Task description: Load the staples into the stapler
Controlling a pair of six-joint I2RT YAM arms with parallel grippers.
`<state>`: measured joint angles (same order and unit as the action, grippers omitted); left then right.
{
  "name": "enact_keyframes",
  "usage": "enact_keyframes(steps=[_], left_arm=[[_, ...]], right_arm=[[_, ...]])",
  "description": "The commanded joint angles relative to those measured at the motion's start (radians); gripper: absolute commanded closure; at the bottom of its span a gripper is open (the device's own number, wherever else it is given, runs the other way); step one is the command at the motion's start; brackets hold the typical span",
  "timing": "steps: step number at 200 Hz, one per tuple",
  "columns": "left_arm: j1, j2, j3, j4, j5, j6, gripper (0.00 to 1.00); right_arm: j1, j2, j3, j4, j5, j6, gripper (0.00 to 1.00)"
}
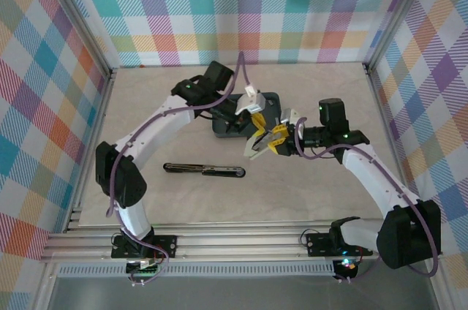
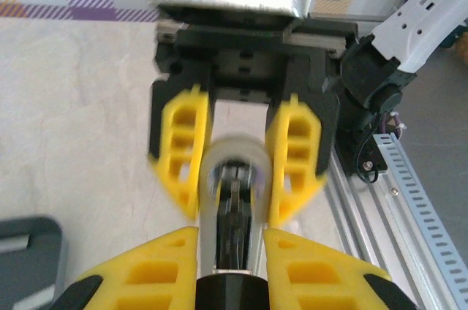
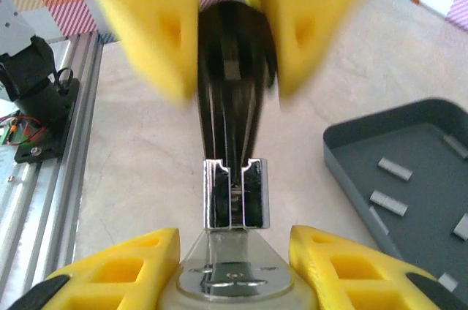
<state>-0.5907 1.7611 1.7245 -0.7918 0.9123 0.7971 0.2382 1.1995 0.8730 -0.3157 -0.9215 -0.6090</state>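
Left arm (image 1: 157, 123) and right arm (image 1: 373, 171): white tubular links, bulky black joint housings, each on a black base plate (image 1: 142, 243). A purple cable (image 1: 240, 69) runs along each arm. A small green lamp (image 1: 189, 88) is lit near each wrist. Left gripper (image 2: 230, 244) and right gripper (image 3: 234, 240): yellow fingers (image 2: 146, 277) with ribbed cut-outs, mounted on black bodies.
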Motion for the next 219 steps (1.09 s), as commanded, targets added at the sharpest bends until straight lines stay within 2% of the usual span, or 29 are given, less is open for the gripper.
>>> enact_keyframes(steps=[1, 22, 76, 109, 146, 178, 219], left_arm=[[0.093, -0.081, -0.097, -0.07, -0.078, -0.03, 0.95], [0.131, -0.13, -0.182, -0.041, -0.092, -0.048, 0.95], [0.161, -0.163, -0.339, -0.01, -0.266, -0.088, 0.96], [0.164, -0.149, -0.408, 0.03, -0.348, -0.127, 0.96], [0.163, -0.113, -0.465, 0.09, -0.339, -0.183, 0.95], [0.158, -0.095, -0.507, 0.183, -0.305, -0.246, 0.95], [0.133, -0.046, -0.53, 0.284, -0.299, -0.301, 0.9]], right_arm=[[-0.062, -0.054, -0.002, 0.161, -0.117, 0.07, 1.0], [-0.075, -0.049, -0.008, 0.182, -0.144, 0.087, 1.0], [-0.12, -0.057, -0.069, 0.406, -0.227, 0.248, 1.0], [-0.138, -0.07, -0.072, 0.473, -0.255, 0.305, 1.0], [-0.146, -0.074, -0.08, 0.536, -0.274, 0.363, 1.0], [-0.148, -0.076, -0.103, 0.664, -0.28, 0.464, 1.0], [-0.148, -0.081, -0.11, 0.76, -0.281, 0.563, 1.0]])
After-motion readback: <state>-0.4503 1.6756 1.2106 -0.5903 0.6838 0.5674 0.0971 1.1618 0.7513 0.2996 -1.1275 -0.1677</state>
